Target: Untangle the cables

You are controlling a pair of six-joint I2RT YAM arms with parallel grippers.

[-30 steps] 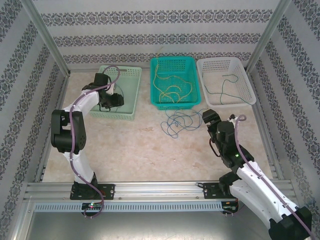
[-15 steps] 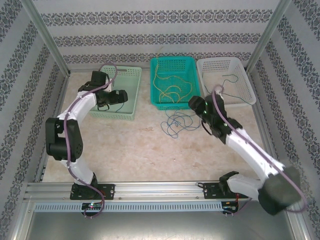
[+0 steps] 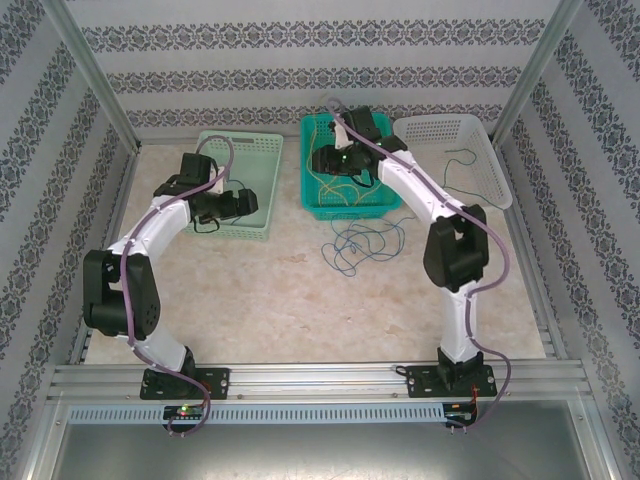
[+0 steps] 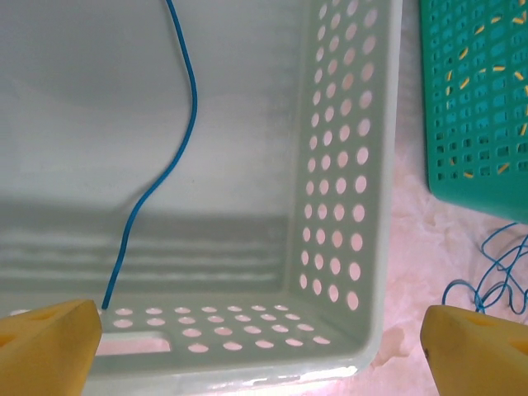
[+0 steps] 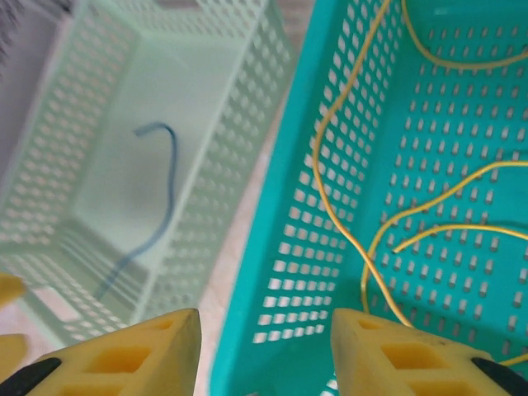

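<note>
Mottled beige table (image 3: 280,290), patterned-paper walls (image 3: 320,60): one blue cable tangle (image 3: 365,243) at centre; beyond, three perforated plastic baskets, the pale green basket (image 3: 275,160) at eleven o'clock holding one blue cable (image 4: 195,95), left gripper (image 4: 260,323) fingers wide above; teal basket (image 3: 350,212) at twelve, yellow cables (image 5: 316,153), right gripper (image 5: 264,318) fingers parted, empty; white basket (image 3: 440,125) at one, one dark cable (image 3: 460,152).

right end effector (image 3: 322,160) over teal basket (image 3: 350,213), yellow cables (image 3: 345,186) inside; left end effector (image 3: 245,203) over pale green basket (image 3: 262,160); blue cables (image 3: 360,243) on desk (image 3: 300,300).
</note>
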